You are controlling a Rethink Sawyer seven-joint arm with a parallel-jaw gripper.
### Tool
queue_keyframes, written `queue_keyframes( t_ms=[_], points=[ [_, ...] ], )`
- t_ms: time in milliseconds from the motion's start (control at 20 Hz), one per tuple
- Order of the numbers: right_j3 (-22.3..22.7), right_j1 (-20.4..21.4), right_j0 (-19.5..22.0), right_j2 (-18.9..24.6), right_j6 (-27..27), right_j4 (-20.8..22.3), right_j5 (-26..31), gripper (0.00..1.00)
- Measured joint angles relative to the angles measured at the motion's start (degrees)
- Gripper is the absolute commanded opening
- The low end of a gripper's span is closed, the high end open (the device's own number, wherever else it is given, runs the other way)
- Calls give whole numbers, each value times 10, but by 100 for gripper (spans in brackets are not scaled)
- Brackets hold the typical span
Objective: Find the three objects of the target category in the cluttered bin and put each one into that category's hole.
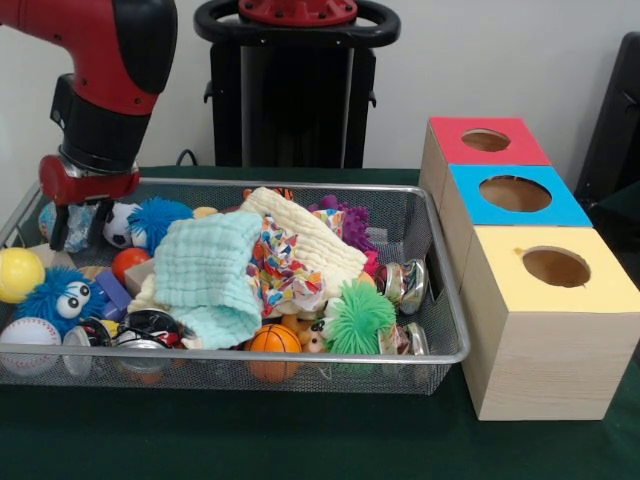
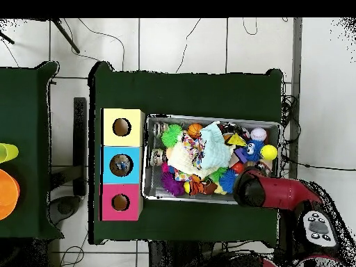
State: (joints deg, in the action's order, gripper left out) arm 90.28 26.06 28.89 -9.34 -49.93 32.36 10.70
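Observation:
The silver wire-mesh bin (image 1: 300,356) stands on the green table, full of toys and cloths; it also shows in the overhead view (image 2: 212,119). My gripper (image 1: 78,226) hangs open inside the bin's far left corner, its black fingers (image 1: 57,228) either side of a crinkly clear-and-blue plastic packet, next to a soccer ball (image 1: 120,226). To the right stand three wooden boxes with holes: red (image 1: 450,150), blue (image 1: 470,190) and yellow (image 1: 500,260). In the overhead view my red arm (image 2: 268,192) covers the gripper.
In the bin lie a mint cloth (image 1: 205,275), a cream cloth (image 1: 305,235), a green spiky ball (image 1: 358,318), a small basketball (image 1: 273,340), a baseball (image 1: 28,335), a yellow ball (image 1: 18,272), a blue fuzzy toy with eyes (image 1: 55,295) and metal bells (image 1: 405,285).

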Motion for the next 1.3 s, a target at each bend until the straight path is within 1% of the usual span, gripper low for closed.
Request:
queue_keyframes(
  t_ms=[300, 600, 950, 1200, 1250, 1300],
  points=[
    [1, -9, -8, -8, 0, 0, -30, 0],
    [-2, -20, -11, -32, 0, 0, -44, 0],
    [-1, -19, -13, -37, 0, -1, -47, 0],
    [4, -3, -12, -43, 0, -2, -47, 0],
    [4, 0, -12, -45, 0, -2, -47, 100],
    [4, 3, -12, -47, 0, -2, -47, 100]
  ],
)
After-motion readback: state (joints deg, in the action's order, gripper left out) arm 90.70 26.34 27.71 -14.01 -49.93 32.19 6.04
